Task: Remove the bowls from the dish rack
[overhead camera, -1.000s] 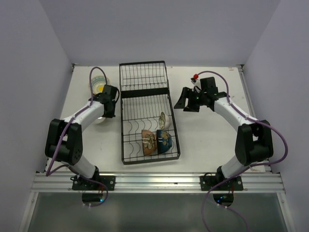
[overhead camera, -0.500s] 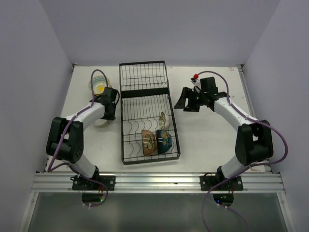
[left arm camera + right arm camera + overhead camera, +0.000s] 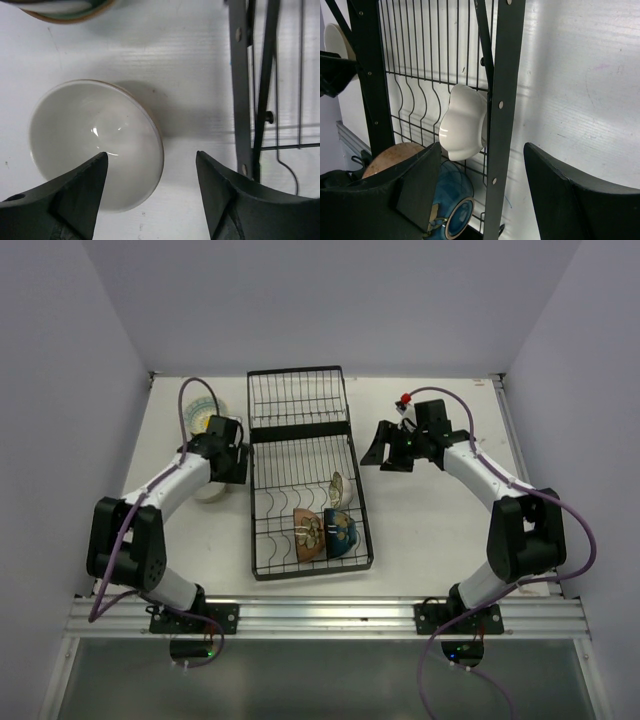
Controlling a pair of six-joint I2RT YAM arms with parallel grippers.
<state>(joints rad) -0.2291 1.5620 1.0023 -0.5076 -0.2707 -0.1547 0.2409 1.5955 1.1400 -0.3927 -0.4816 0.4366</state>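
The black wire dish rack lies lengthwise down the middle of the table. Its near section holds a white bowl, a brown bowl and a blue bowl, all on edge. My left gripper is open just above a plain white bowl that stands upright on the table left of the rack; the bowl's right rim lies between the fingers, untouched. My right gripper hangs open over the rack's right rail, close to the white bowl and the blue bowl.
A green-rimmed bowl stands on the table just beyond the plain white one, seen at the back left from above as a yellowish bowl. The rack's left rail runs close to my left gripper. Walls enclose the table on three sides.
My left gripper has opened and let go of the plain white bowl, which now rests on the table. The left arm shifted slightly. The right arm has not moved.
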